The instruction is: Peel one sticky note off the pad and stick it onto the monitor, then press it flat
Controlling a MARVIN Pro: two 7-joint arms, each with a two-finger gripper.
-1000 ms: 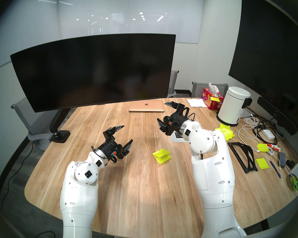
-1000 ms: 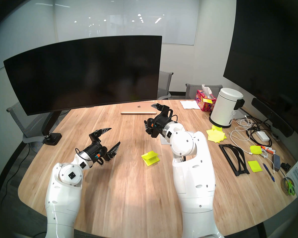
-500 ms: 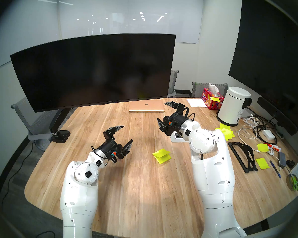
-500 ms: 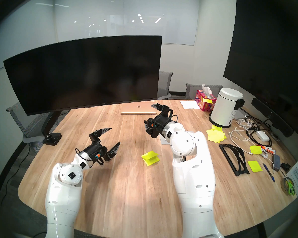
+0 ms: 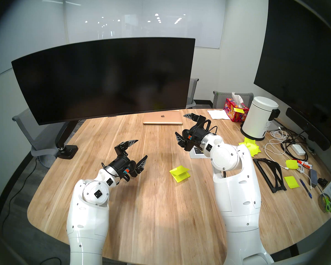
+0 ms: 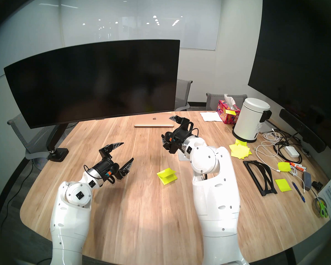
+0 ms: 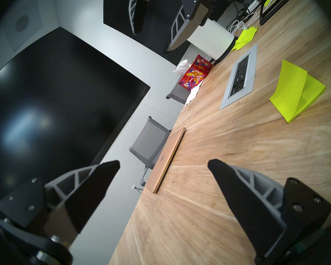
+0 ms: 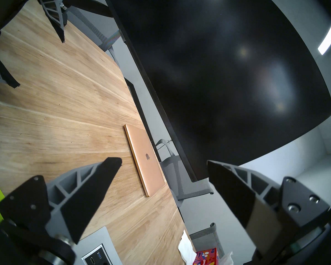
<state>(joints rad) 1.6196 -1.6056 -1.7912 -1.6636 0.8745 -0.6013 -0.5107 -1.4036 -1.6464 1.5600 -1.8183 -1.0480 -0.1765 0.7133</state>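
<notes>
The pad (image 5: 180, 175) lies on the wooden table between my arms, and its top neon yellow-green sheet, the sticky note (image 5: 179, 170), is lifted and folded up off the stack. It also shows in the left wrist view (image 7: 298, 90). The wide curved monitor (image 5: 103, 79) stands at the back left, screen dark and bare. My left gripper (image 5: 142, 148) is open and empty, above the table left of the pad. My right gripper (image 5: 179, 124) is open and empty, raised behind the pad near the laptop, facing the monitor (image 8: 227, 67).
A closed gold laptop (image 5: 162, 117) lies under the monitor's right end. A grey socket plate (image 5: 197, 153) sits under my right wrist. At the right are a jumble of yellow notes (image 5: 251, 148), a white bin (image 5: 259, 118), a tissue box (image 5: 235, 109), cables, a black stand (image 5: 269, 172) and a tall flat screen (image 5: 298, 58).
My right gripper has barely moved. The left arm and the pad have not moved.
</notes>
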